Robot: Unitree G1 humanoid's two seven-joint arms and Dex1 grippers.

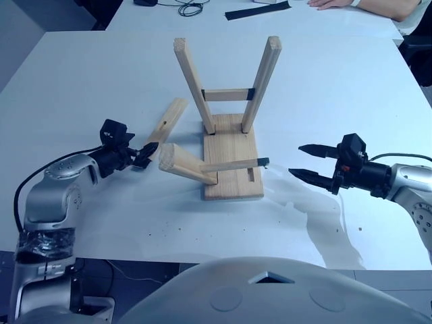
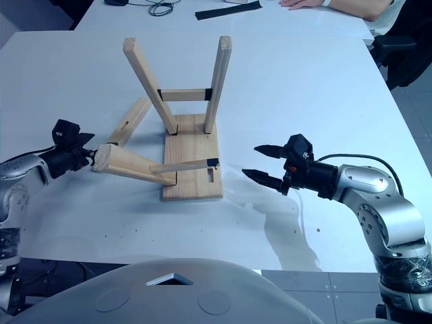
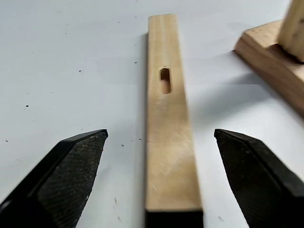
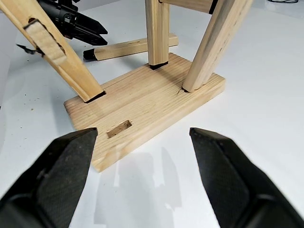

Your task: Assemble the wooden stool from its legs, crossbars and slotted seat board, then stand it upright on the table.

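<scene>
Three legs already stand in the seat board (image 1: pixel 229 145), which lies slot-side up in the middle of the desk (image 1: pixel 337 88). Two upright legs (image 1: pixel 194 84) at the far end are joined by a crossbar (image 1: pixel 227 94). The third leg (image 1: pixel 185 165) leans tilted out of the near-left slot, and its own crossbar (image 1: pixel 233 164) reaches across the board.

You are on the fourth leg (image 3: pixel 168 133), which lies loose on the desk just left of the board. Your left tool (image 1: pixel 144 156) is spread wide around its near end and not yet gripping. Your right tool (image 2: pixel 250 160) hangs released beside the board's right edge, holding nothing.

I judge the next move is to clamp the loose leg, lift it, then seat it in the empty slot (image 4: pixel 118 128) while meeting the free crossbar end.

From the head, tool and leg overlap. The left wrist view settles it: both fingers (image 3: pixel 71 171) clear the wood, and the leg's slot (image 3: pixel 164 80) faces up. The right wrist view gives you the empty slot plainly.
</scene>
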